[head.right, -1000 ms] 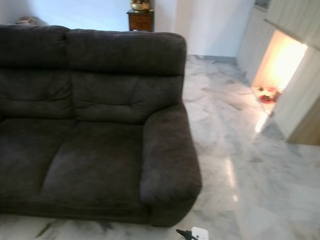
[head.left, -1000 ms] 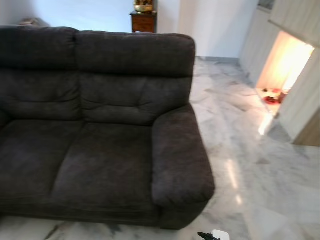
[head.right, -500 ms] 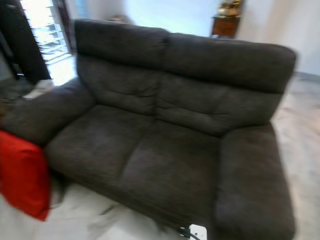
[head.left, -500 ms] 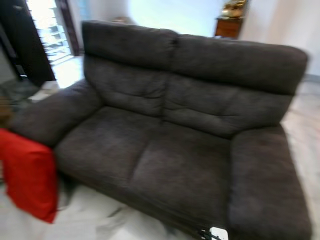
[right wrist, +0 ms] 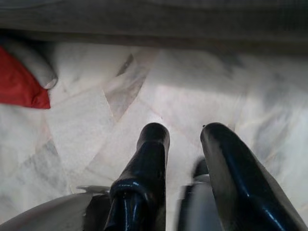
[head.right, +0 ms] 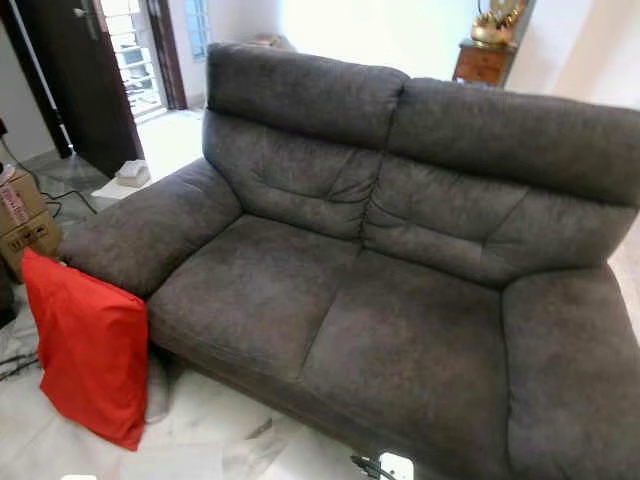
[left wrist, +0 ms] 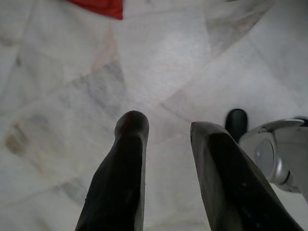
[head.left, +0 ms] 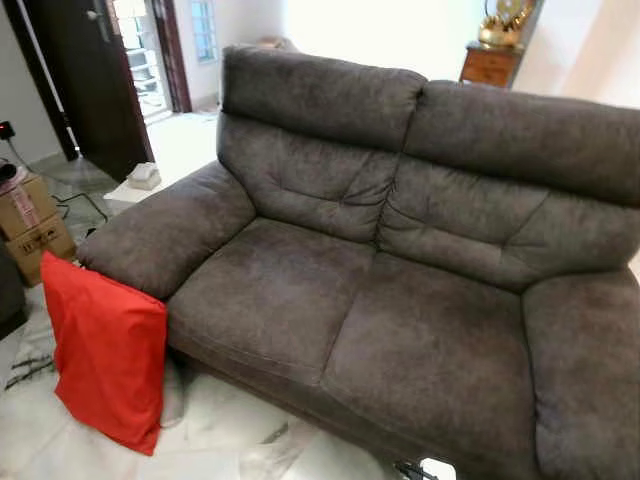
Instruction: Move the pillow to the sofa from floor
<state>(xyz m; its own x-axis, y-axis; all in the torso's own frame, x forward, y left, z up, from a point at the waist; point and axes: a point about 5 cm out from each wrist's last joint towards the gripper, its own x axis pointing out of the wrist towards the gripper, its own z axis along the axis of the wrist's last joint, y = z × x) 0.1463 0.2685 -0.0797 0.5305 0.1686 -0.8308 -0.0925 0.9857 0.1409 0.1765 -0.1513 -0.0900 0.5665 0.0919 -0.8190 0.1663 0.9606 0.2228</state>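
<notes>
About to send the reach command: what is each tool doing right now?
Left tool: open, holding nothing, hanging over the white marble floor.
Right tool: open, holding nothing, above the same floor near the red fabric pillow.

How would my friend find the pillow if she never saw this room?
Start at the big dark grey sofa. Go to its armrest on the side nearest the dark door, then look down at the marble floor. The pillow stands upright there, leaning on the sofa's end, and it is bright red, unlike the brown cardboard boxes behind it.
</notes>
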